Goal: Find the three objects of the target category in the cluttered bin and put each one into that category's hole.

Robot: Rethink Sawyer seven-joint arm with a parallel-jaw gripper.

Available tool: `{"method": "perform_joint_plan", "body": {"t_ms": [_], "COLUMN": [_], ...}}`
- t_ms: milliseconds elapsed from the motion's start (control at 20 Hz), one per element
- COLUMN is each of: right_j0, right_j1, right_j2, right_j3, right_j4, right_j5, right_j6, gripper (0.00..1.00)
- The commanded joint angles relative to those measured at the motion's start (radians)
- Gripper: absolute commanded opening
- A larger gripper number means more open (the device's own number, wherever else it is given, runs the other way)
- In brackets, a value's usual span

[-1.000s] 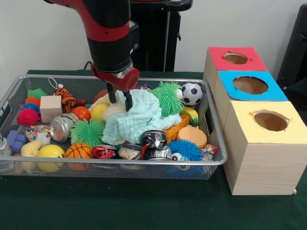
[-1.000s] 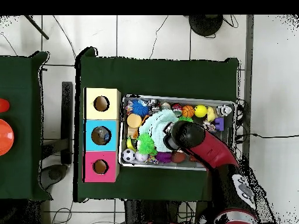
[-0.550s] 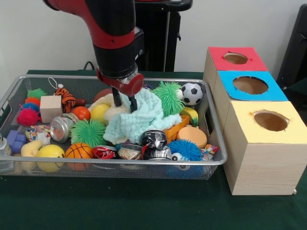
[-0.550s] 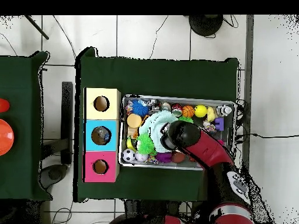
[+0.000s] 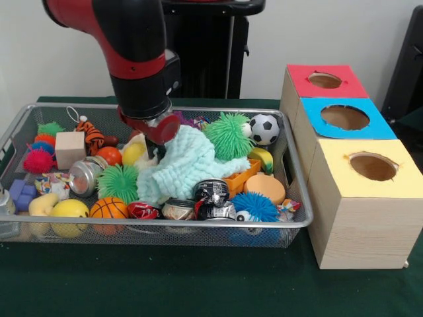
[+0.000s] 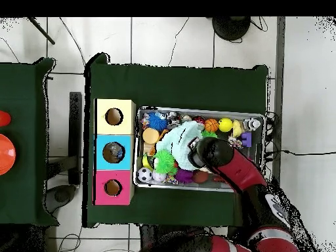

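One arm | jaws (image 5: 157, 146) buried in mint cloth (image 5: 187, 165), grip unclear | overhead hides jaws under arm.

Brightness: even and bright in both views.
Source: diffuse, seemingly from above.
Shadows: soft, short, under the boxes (image 5: 357, 165) and the bin (image 5: 294, 198) on the green cloth (image 5: 198, 284).
Glare: small highlights on the cans (image 5: 213, 191) and the arm (image 5: 132, 46).
Focus: front view slightly soft; overhead view grainy.
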Motion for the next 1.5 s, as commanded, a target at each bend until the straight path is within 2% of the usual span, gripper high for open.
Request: {"method": "perform_joint_plan", "body": {"t_ms": [50, 350, 550, 650, 850, 1150, 1500], "right_j0": [-0.02, -0.037, -0.042, -0.039, -0.084, -0.163, -0.256], "right_j1": [0.083, 0.087, 0.061, 0.032, -0.039, -0.1, -0.113], "right_j2": [0.131, 0.141, 0.134, 0.107, 0.062, 0.043, 0.053], "right_j3": [-0.002, -0.026, -0.026, -0.025, -0.03, -0.047, -0.144], "right_j4": [0.001, -0.005, -0.013, -0.027, -0.075, -0.156, -0.275], "right_j5": [-0.018, 0.02, 0.064, 0.111, 0.232, 0.343, 0.464], "right_j6": [0.097, 0.081, 0.07, 0.063, -0.005, -0.086, -0.152], "gripper": [0.0, 0.0, 0.0, 0.0, 0.0, 0.0, 0.0]}}
